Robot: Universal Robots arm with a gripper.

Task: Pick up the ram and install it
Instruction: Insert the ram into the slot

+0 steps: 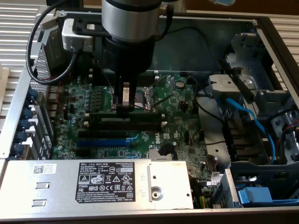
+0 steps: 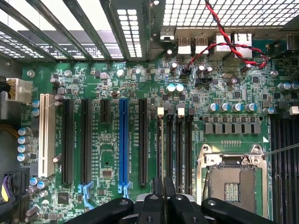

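The ram point(image 1: 142, 119) is a long dark stick with a pale strip. It stands on edge along the black memory slots point(image 1: 122, 128) in the middle of the green motherboard point(image 1: 180, 126). My gripper point(image 1: 124, 108) comes straight down onto it near its middle, fingers pinched close on its upper edge. In the wrist view the gripper point(image 2: 163, 185) has its dark fingers point(image 2: 157, 189) nearly together. The ram point(image 2: 161, 149) shows only as a thin dark line over the memory slots point(image 2: 180, 149) with white end clips point(image 2: 160, 111).
The blue expansion slot point(image 1: 100, 141) point(image 2: 123, 140) lies just beside the memory slots. An open CPU socket point(image 1: 149, 95) point(image 2: 232, 179) sits on their other side. The power supply point(image 1: 93, 184), blue cables point(image 1: 247, 114), drive bay point(image 1: 233, 86) and case walls surround the board.
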